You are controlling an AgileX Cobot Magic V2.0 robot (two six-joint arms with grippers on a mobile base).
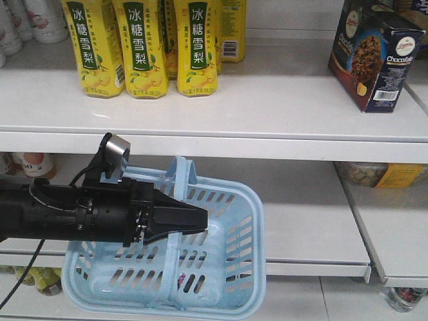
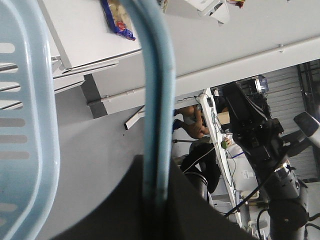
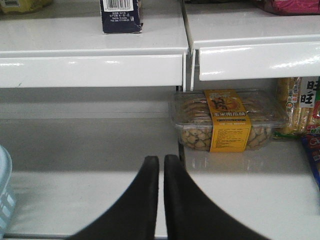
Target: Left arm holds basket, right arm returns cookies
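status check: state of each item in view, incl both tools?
left tool: shut on basket handle
basket: held at its handle, tilted, looks empty
right tool: shut, holding nothing
cookies: upright on the upper shelf, not held
yellow bottles: upright on the same shelf
clear snack tray: closed, on the lower shelf

The left arm [image 1: 60,210] is reaching in level from the left, its gripper [image 1: 190,219] pointing right with jaws pinching closed on a basket handle [image 2: 157,100]. The right gripper [image 3: 161,170] is pointing forward, its jaws lying nearly together and holding nothing.
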